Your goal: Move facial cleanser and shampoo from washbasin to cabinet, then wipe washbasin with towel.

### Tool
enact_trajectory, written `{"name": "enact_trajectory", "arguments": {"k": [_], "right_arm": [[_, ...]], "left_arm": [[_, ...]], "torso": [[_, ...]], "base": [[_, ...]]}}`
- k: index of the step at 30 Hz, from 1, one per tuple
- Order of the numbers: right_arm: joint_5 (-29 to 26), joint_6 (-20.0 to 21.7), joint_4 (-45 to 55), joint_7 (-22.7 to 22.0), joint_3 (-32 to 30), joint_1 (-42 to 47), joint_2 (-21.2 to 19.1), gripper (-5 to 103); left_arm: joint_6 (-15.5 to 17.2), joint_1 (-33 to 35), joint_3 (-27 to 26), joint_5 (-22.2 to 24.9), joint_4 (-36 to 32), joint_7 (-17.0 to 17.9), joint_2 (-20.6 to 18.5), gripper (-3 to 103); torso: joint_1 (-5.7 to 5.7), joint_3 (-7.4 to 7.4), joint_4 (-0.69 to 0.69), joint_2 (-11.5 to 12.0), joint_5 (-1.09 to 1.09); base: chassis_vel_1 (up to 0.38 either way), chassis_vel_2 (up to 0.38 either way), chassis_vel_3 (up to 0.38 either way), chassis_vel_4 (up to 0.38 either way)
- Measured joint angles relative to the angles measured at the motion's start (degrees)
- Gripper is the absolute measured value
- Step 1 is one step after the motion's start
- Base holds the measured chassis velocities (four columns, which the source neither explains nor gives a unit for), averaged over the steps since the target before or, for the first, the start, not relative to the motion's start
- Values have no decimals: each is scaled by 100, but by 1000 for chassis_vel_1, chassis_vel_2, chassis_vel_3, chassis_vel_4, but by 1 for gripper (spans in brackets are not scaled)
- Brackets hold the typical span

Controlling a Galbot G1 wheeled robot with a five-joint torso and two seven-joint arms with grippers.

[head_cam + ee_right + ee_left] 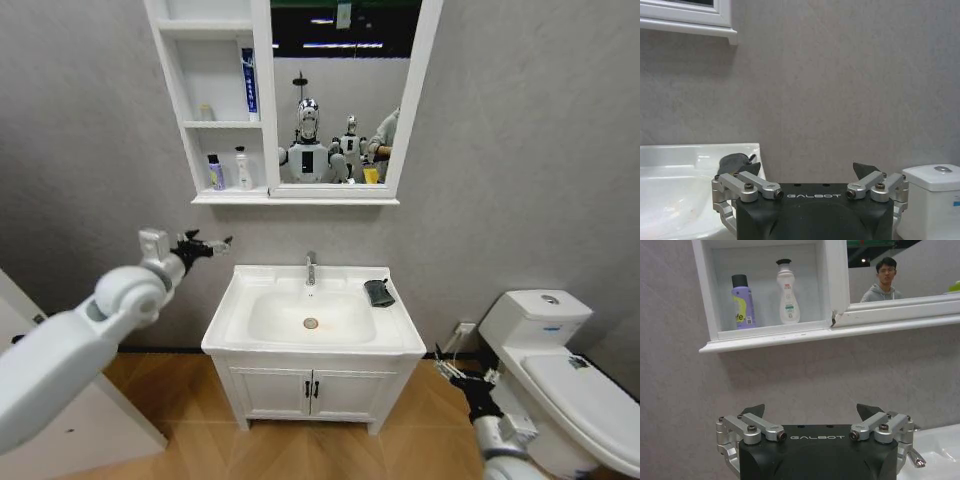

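Left gripper (212,243) raised in free air, fingers spread and holding nothing, just below the cabinet shelf (765,338) that carries the purple bottle (742,301) and white bottle (787,291). Washbasin (225,320) lies below and to its right. Right gripper (447,366) low beside the washbasin's right front corner, fingers spread, holding nothing. Towel (379,292) rests on the washbasin rim, above and inward of this gripper.

one washbasin (400,325), one towel (379,293), two bottles (765,297)
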State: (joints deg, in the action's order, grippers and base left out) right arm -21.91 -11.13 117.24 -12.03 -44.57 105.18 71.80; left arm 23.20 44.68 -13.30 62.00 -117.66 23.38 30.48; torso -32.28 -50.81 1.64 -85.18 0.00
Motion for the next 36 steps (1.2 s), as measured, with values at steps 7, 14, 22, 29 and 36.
{"name": "enact_trajectory", "arguments": {"k": [7, 14, 22, 29, 36], "right_arm": [[233, -67, -67, 73, 86, 14, 59, 100], [133, -80, 30, 181, 53, 76, -80, 100], [-110, -95, 246, 208, -124, 123, -377, 100], [-335, -2, 369, 194, -168, 3, -665, 100], [-421, 47, 533, 188, -194, 5, -750, 100]], "left_arm": [[-290, 2579, -2200, -760, -218, -357, 401, 100], [-325, 3640, -3256, -820, -366, -569, 580, 100], [-436, 5050, -4224, -1304, -870, -1065, 1851, 100], [-789, 6046, -4625, -1871, -1281, -1803, 2933, 100], [-900, 6311, -4495, -2250, -1563, -1932, 3367, 100]], "torso": [[0, 1, -18, 0, 2], [0, 0, -12, 1, 2], [-1, 0, -13, 1, -1], [0, 0, -14, 1, 1], [0, 0, -12, 1, 1]], "base": [[-7, -5, -2, -8], [0, 0, 0, 0], [0, 0, 0, 0], [0, 0, 0, 0], [0, 0, 0, 0]]}}
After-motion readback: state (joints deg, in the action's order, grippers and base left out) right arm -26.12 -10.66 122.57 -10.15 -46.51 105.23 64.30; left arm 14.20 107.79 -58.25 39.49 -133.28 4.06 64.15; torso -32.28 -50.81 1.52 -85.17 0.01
